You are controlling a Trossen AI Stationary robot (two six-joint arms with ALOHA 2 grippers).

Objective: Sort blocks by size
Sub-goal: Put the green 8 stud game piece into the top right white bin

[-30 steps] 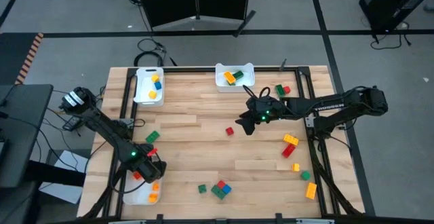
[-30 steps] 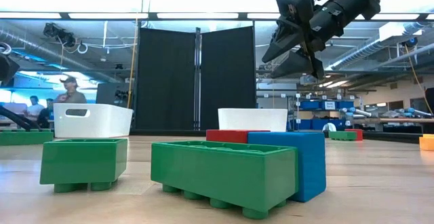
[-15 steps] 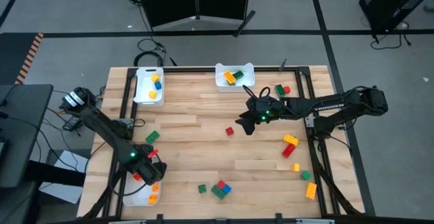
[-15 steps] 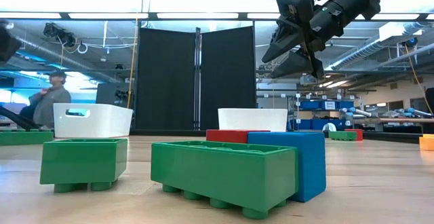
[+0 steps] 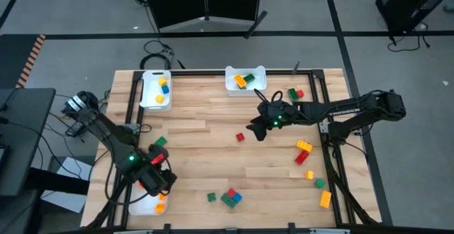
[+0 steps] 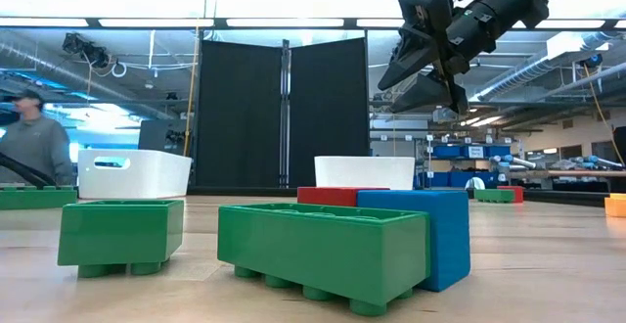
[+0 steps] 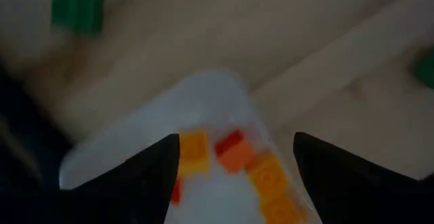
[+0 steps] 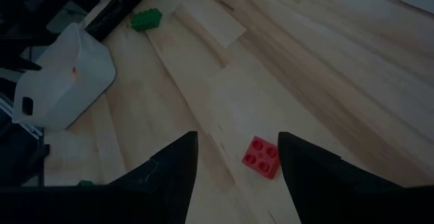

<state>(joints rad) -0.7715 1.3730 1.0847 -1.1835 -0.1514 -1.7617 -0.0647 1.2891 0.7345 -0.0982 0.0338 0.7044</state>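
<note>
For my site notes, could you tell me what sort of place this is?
Probably a robotics lab in a large open workspace: a wooden table with two arms, shelving with blue bins behind, and exposed ceiling ducts.

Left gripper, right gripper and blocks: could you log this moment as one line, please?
left gripper: open over near-left tray | right gripper: open above small red block
</note>
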